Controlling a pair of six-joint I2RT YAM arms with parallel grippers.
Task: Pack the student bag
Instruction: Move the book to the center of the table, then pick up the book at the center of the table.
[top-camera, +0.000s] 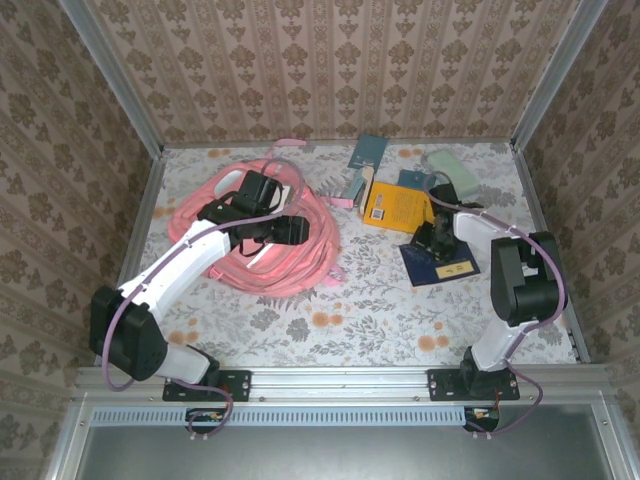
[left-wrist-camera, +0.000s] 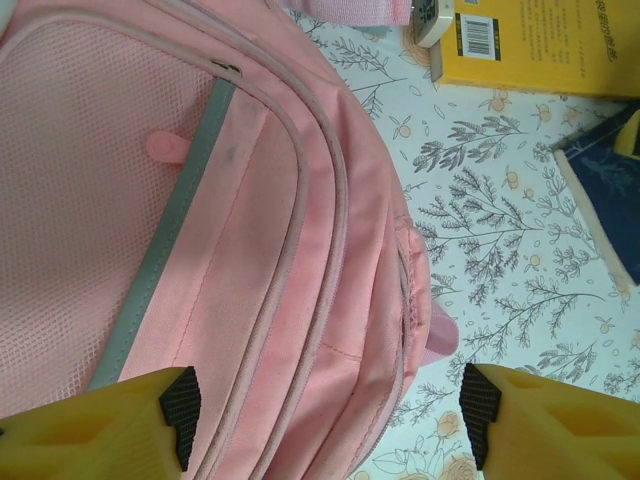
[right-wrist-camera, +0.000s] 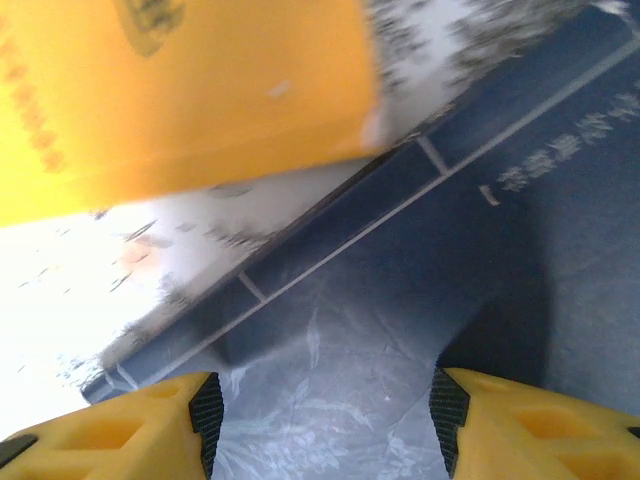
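On the left half of the table (top-camera: 300, 330), the bag (top-camera: 310, 255) is found lying flat under the left gripper (left-wrist-camera: 330, 400), jaws apart, while the right gripper (right-wrist-camera: 325, 410), likewise apart, is poised low over the blue book (right-wrist-camera: 400, 300), judged next to be clamped and lifted.

Right gripper (right-wrist-camera: 325, 420): jaws wide apart, over dark blue hardcover book (right-wrist-camera: 450, 250). Glossy yellow book (right-wrist-camera: 180, 90) at upper left. Floral-print table top (right-wrist-camera: 90, 260) between books.
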